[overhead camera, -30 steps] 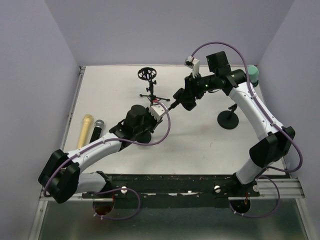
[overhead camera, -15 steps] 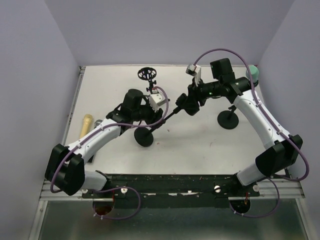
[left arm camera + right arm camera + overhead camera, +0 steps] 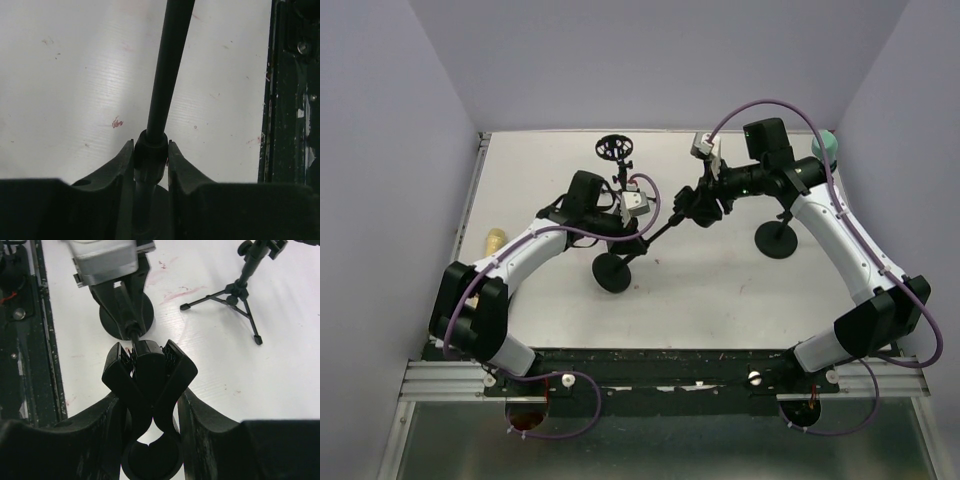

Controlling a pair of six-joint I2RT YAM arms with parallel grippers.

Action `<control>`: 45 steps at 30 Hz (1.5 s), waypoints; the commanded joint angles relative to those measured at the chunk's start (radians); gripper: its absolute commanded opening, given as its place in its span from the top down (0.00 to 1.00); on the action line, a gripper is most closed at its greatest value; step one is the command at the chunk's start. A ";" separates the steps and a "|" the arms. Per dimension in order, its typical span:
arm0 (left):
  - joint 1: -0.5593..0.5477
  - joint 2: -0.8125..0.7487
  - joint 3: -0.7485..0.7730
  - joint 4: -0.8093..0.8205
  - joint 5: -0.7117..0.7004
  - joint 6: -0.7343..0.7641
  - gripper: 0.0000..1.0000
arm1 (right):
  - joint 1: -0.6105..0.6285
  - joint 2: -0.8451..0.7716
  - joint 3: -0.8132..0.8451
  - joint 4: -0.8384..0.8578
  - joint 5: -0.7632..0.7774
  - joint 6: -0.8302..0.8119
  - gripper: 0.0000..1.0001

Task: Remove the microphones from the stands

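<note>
1. Here, my left gripper (image 3: 150, 147) pinches the tilted stand (image 3: 612, 272) by its pole, just above the base, while my right gripper (image 3: 150, 410) pinches the clip (image 3: 149, 365) at its top.
2. The clip's ring shows the table (image 3: 215, 380) through it: no microphone inside.
3. A teal cap (image 3: 827, 145), probably the microphone, sits behind my right arm (image 3: 840, 240), above the second stand (image 3: 777, 240). Its axis is hidden, and my right arm is nearer.
4. A yellow end (image 3: 496, 238) pokes out beside my left forearm (image 3: 535, 250).
</note>
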 commanded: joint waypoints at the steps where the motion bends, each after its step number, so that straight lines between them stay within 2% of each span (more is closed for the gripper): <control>1: -0.002 0.000 -0.001 0.054 0.025 0.003 0.98 | 0.007 -0.005 0.020 0.055 0.022 0.010 0.99; 4: -0.008 -0.090 -0.098 0.216 -0.113 -0.120 1.00 | 0.006 0.008 0.028 0.138 0.100 0.191 0.99; 5: -0.025 -0.133 -0.141 0.308 -0.252 -0.182 1.00 | 0.007 0.024 0.044 0.153 0.143 0.263 0.99; 7: -0.091 -0.251 -0.254 0.492 -0.654 -0.290 1.00 | 0.007 0.065 0.090 0.137 0.191 0.403 0.99; 9: -0.151 -0.313 -0.331 0.586 -0.872 -0.301 1.00 | 0.006 0.114 0.130 0.095 0.174 0.495 0.99; 10: -0.172 -0.324 -0.341 0.594 -0.902 -0.304 1.00 | 0.006 0.128 0.140 0.086 0.159 0.538 0.99; 11: -0.183 -0.322 -0.335 0.575 -0.882 -0.307 1.00 | 0.006 0.142 0.140 0.083 0.153 0.606 0.99; 14: -0.192 -0.281 -0.260 0.422 -0.881 -0.367 1.00 | 0.006 0.148 0.121 0.115 0.110 0.647 0.99; 16: -0.194 -0.226 -0.186 0.276 -0.896 -0.367 1.00 | 0.006 0.162 0.140 0.114 0.100 0.616 0.99; 20: -0.191 -0.149 -0.043 0.084 -0.890 -0.332 1.00 | 0.006 0.180 0.183 0.089 0.065 0.457 0.99; 21: -0.183 -0.143 -0.020 0.056 -0.882 -0.320 0.90 | 0.006 0.168 0.177 0.094 0.053 0.405 0.99; 22: -0.176 -0.140 0.013 0.015 -0.841 -0.317 0.64 | 0.006 0.153 0.158 0.107 0.044 0.364 0.99; 23: -0.174 -0.134 0.041 -0.026 -0.789 -0.303 0.34 | 0.006 0.127 0.129 0.139 0.027 0.302 0.99; 24: -0.182 -0.131 0.067 -0.054 -0.742 -0.251 0.18 | 0.006 0.101 0.076 0.171 0.007 0.244 0.99; 25: -0.197 -0.129 0.078 -0.067 -0.730 -0.211 0.09 | 0.006 0.066 0.024 0.216 -0.013 0.199 0.99; 28: -0.189 -0.117 0.138 -0.129 -0.627 -0.117 0.07 | 0.006 -0.013 -0.125 0.301 -0.068 0.043 0.99; 30: -0.157 -0.111 0.182 -0.195 -0.472 -0.050 0.12 | 0.006 -0.043 -0.175 0.290 -0.117 -0.089 0.99; 32: -0.113 -0.109 0.213 -0.234 -0.346 -0.011 0.15 | 0.006 -0.086 -0.245 0.268 -0.153 -0.294 0.99; 35: -0.030 -0.089 0.254 -0.324 -0.148 0.074 0.18 | 0.009 -0.145 -0.319 0.397 -0.116 -0.277 0.99; 40: 0.015 -0.103 0.152 -0.355 -0.082 0.272 0.21 | 0.020 -0.113 -0.241 0.299 -0.027 -0.332 0.99; 43: 0.010 -0.120 0.062 -0.288 -0.016 0.320 0.20 | 0.018 -0.126 -0.242 0.279 0.004 -0.373 0.99; 45: -0.010 -0.096 0.020 -0.191 -0.032 0.300 0.21 | 0.020 -0.160 -0.284 0.310 0.016 -0.407 0.99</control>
